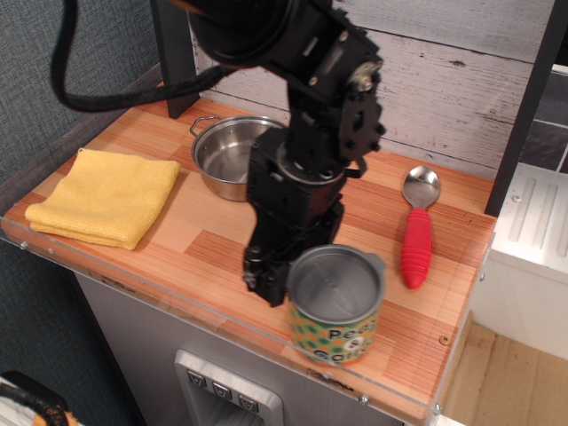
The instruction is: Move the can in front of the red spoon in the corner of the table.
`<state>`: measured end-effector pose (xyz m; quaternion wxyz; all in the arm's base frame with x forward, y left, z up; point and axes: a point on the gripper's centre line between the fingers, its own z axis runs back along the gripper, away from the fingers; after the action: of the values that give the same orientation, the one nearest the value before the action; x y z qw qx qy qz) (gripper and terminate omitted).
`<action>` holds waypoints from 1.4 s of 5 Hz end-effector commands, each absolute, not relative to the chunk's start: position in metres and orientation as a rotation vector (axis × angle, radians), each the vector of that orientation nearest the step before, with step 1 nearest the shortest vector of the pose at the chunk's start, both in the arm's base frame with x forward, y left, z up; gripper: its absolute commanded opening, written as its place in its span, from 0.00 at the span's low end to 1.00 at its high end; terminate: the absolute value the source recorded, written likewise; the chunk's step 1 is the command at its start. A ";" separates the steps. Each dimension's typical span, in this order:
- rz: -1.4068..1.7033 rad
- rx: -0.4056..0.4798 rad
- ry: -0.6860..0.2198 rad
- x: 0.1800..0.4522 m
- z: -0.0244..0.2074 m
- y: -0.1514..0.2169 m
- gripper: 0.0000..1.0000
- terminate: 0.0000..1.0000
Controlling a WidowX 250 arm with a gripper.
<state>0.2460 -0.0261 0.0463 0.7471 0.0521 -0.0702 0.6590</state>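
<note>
The can (337,312), with a grey lid and a green-and-orange dotted label, is upright at the table's front edge, right of centre. My black gripper (306,271) comes down from the back and is shut on the can; one finger (266,282) shows on its left side and the other is hidden. I cannot tell whether the can rests on the wood or hangs just above it. The red spoon (415,241) lies to the right and behind the can, bowl toward the wall, near the right back corner. The table (204,244) is striped light wood.
A shiny steel pot (224,160) stands at the back, left of my arm. A folded yellow cloth (106,197) lies at the left. A clear plastic rim (169,302) runs along the front edge. A grey plank wall (461,80) closes the back.
</note>
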 end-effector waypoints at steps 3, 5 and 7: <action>1.436 0.114 -0.202 0.241 0.086 -0.020 1.00 0.00; 1.252 0.126 -0.141 0.259 0.134 0.021 1.00 0.00; 0.853 0.046 -0.190 0.289 0.151 0.056 1.00 0.00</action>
<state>0.2922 0.0495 0.1397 0.9074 0.0245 -0.0769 0.4124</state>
